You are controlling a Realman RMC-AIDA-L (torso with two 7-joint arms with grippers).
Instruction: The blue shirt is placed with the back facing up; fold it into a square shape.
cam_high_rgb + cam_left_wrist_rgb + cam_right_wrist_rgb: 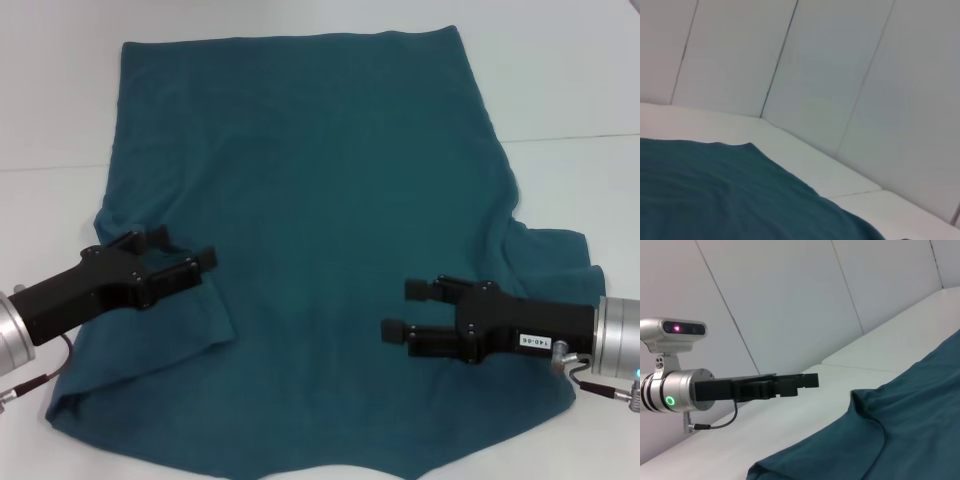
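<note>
My dark teal-blue cotton T-shirt (330, 230) lies plain side up across the white table (560, 90); my left gripper (185, 262) and right gripper (408, 310), jaws released, hover over opposite sleeves to fold.

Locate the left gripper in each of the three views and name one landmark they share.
Head view: left gripper at lower left, over the shirt's sleeve, open.
Left wrist view: not in it.
Right wrist view: left gripper at middle left, above the table.
Shared landmark: the blue shirt.
</note>
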